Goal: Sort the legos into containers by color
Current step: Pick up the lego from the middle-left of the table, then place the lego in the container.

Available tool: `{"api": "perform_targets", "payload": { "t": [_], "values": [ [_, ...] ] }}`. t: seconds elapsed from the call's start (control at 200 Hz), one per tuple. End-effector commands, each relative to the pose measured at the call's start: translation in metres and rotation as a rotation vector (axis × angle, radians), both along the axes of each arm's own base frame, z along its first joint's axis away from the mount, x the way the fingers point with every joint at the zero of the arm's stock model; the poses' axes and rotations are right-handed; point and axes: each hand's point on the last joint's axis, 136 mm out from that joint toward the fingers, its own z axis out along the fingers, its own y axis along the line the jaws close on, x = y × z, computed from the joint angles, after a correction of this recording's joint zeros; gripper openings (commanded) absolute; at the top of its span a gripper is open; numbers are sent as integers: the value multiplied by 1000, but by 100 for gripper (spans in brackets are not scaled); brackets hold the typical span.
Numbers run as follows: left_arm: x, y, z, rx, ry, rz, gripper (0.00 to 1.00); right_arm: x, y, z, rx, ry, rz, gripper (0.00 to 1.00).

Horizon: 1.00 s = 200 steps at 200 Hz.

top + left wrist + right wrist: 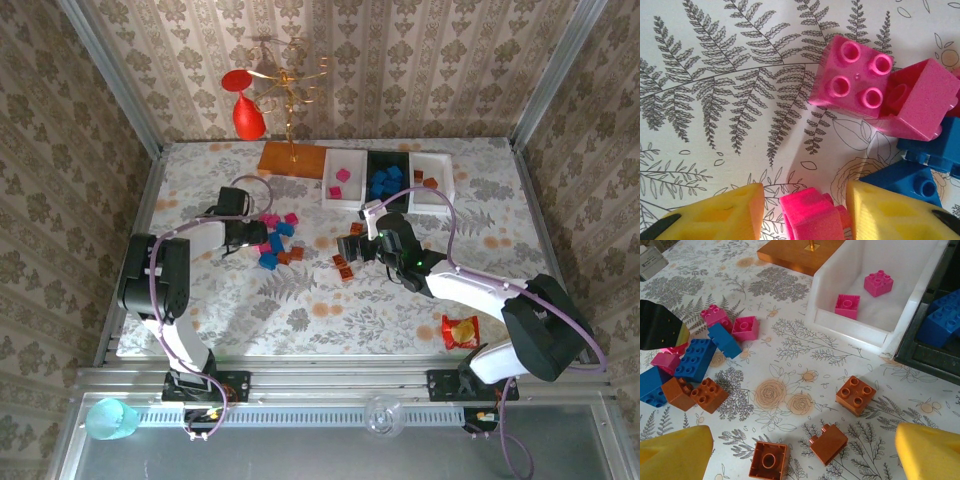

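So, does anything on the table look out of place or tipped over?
Yes. A red-yellow snack packet lies at the near right of the table; it is no brick. One loose orange-brown brick lies hollow side up, and another beside it is tipped on its side.

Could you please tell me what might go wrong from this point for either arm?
1. The pink Lego brick sits near the tips of the left jaws, with a gap showing on one side; it may slip when lifted.
2. A blue brick lies close beside it and could be dragged along.
3. The open right jaws hang over three close orange-brown bricks; closing might nudge a neighbour.
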Motion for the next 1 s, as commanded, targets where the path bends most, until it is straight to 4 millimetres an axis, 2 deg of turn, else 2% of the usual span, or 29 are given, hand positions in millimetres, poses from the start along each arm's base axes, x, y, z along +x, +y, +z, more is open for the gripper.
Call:
{"api": "perform_targets", "payload": {
  "t": [0.0,0.215,0.44,0.515,0.58,0.655,0.725,0.86,0.9,0.925,0.995],
  "values": [
    [-2,-8,-4,-12,22,-23,48,1,-1,-3,-1,13,-22,95],
    [-4,-8,-7,1,33,-26,42,0,-4,-5,-8,14,-30,95],
    [-4,-3,3,21,-1,-9,30,1,-2,-6,-6,16,-28,95],
    [-3,-6,19,8,-53,-9,27,1,-2,-6,-8,16,-28,95],
    [-1,-14,45,-11,-141,-18,26,1,-3,-5,-9,13,-31,95],
    [3,-31,76,-39,-238,-48,26,1,-4,-4,-6,8,-34,95],
    [7,-52,96,-66,-292,-93,26,2,-3,-2,0,-1,-36,95],
    [22,-100,117,-93,-343,-189,26,7,-10,2,7,-19,-88,95],
    [31,-108,123,-101,-351,-201,26,10,-16,4,4,-23,-131,95],
    [29,-127,126,-115,-357,-240,26,11,-21,4,0,-23,-159,95],
    [39,-152,135,-134,-382,-285,27,15,-31,6,-9,-25,-221,96]
  ]
}}
